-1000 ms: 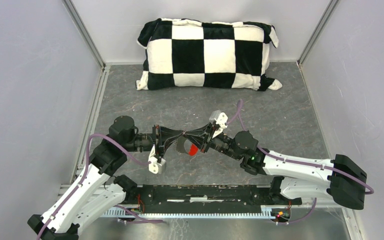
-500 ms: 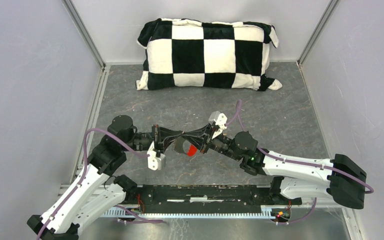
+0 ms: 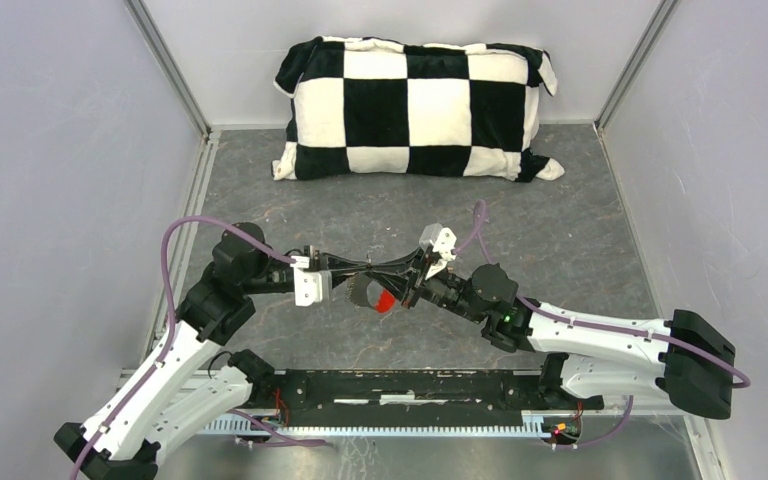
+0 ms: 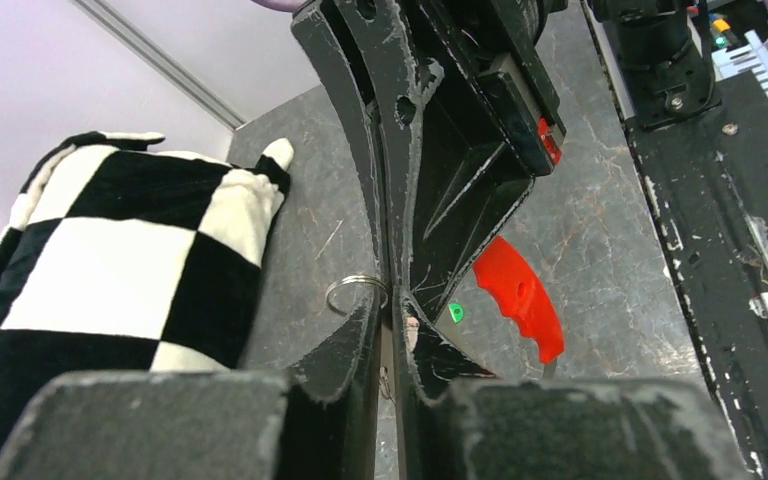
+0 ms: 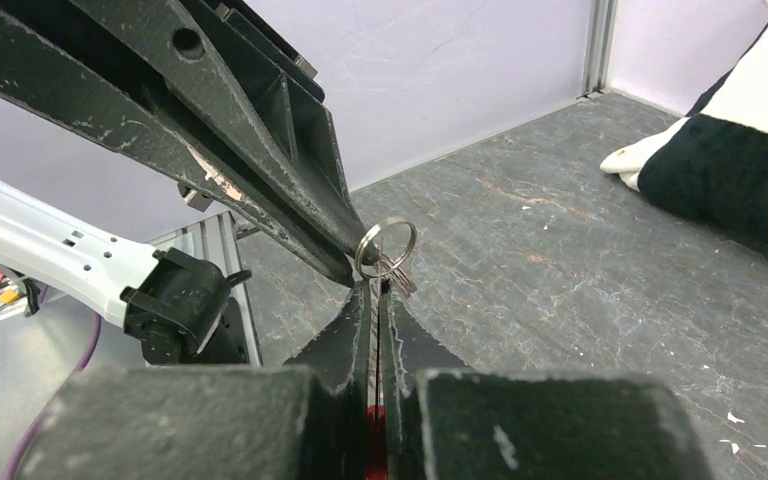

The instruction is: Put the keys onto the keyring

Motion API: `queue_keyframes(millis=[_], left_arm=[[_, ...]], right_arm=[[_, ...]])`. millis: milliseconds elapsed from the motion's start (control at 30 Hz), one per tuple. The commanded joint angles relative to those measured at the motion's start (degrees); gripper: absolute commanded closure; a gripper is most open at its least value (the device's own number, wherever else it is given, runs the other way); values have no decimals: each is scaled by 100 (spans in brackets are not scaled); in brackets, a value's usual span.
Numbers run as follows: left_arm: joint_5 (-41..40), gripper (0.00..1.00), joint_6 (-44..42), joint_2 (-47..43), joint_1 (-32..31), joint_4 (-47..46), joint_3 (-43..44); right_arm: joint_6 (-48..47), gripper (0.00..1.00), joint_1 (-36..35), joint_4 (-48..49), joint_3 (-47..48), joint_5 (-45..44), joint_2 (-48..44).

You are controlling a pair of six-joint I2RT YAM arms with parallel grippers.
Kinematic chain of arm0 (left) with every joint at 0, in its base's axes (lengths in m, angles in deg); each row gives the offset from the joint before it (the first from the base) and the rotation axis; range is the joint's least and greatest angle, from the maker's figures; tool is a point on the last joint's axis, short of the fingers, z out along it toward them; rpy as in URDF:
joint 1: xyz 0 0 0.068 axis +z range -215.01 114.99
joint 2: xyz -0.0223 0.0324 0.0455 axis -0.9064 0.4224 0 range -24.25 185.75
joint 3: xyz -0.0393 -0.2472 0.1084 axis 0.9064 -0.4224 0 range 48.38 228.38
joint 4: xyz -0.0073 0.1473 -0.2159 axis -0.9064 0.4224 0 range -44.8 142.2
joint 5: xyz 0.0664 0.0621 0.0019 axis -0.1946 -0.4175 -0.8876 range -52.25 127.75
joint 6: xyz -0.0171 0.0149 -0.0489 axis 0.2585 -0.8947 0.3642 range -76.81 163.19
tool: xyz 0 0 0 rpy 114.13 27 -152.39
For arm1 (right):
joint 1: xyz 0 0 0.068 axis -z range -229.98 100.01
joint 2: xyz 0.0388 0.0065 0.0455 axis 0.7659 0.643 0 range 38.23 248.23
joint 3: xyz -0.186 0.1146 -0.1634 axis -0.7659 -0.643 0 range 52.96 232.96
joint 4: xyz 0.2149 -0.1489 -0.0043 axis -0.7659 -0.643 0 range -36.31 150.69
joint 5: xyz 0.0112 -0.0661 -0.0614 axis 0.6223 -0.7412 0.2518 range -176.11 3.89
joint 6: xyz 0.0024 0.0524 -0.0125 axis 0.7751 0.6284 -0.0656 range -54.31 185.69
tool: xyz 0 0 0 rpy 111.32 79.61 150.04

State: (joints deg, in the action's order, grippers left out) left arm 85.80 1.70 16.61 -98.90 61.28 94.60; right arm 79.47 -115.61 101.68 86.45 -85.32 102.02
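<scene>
In mid-air over the table my two grippers meet tip to tip. The right gripper [image 5: 375, 288] is shut on the keyring [image 5: 386, 246]: the silver ring stands up above its tips, and the red tag [image 3: 385, 300] hangs below them. Small metal key blades [image 5: 401, 277] dangle from the ring. A tiny green key head [image 4: 456, 312] shows beside the red tag [image 4: 520, 295]. The left gripper [image 4: 392, 302] has its jaws a thin slit apart, tips against the edge of the ring [image 4: 354, 293]. Whether they pinch it is hidden. No brass-headed key can be made out.
A black-and-white checkered pillow [image 3: 418, 108] lies against the back wall. Grey walls with metal corner rails [image 3: 175, 75] close the table [image 3: 580, 230] in on three sides. A black base rail [image 3: 410, 388] runs along the near edge between the arms.
The left wrist has rolled, swinging its white camera block from below the fingers up to their side, and its elbow has shifted back. The right arm and the keyring have stayed put.
</scene>
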Motion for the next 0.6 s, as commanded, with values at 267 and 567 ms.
queue_keyframes(millis=[267, 567], left_arm=[[-196, 80, 606, 169, -12, 111, 207], [-239, 86, 345, 208, -17, 480, 309]], right_arm=[[-46, 100, -149, 348, 85, 175, -153], [-104, 100, -168, 302, 86, 158, -179]])
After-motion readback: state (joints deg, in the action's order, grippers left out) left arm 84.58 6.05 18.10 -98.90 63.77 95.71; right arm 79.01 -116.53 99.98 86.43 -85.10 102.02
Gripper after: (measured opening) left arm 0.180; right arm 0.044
